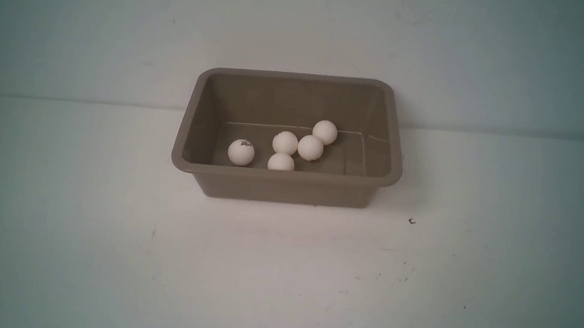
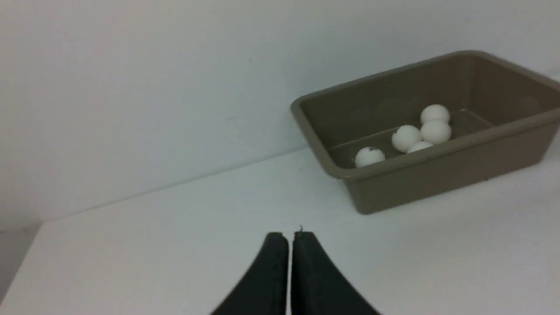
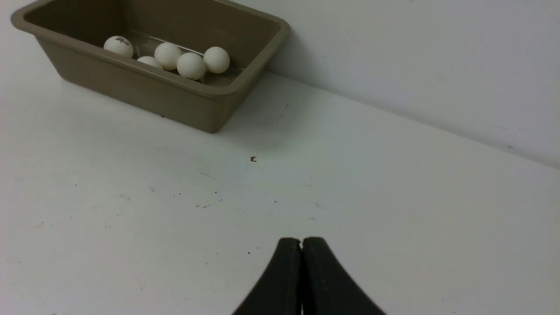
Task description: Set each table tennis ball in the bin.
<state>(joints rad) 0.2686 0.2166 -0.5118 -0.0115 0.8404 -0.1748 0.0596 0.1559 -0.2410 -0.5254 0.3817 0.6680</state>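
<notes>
Inside the bin: all five table tennis balls (image 1: 285,143) lie on the floor of the bin (image 1: 285,176), so by my reckoning the task is done.
Ball cluster: four sit bunched near the bin's middle, touching or nearly touching; I judge the flat floor let them roll together and settle.
Marked ball: one ball with a dark print (image 1: 241,152) rests apart from the cluster, toward the bin's left wall and close to its near wall.
Bin: it stands upright on the table (image 1: 282,270), backed close to the wall; its sloping sides keep the balls from rolling out.
Left pincer (image 2: 291,238): closed on nothing, tips together, hanging over bare table well clear of the bin's near-left corner, since nothing is left to carry.
Right pincer (image 3: 302,244): closed and empty as well, over the table well off the bin's near-right corner.
Table around the bin: no ball lies outside, only small dark specks (image 1: 412,221).
</notes>
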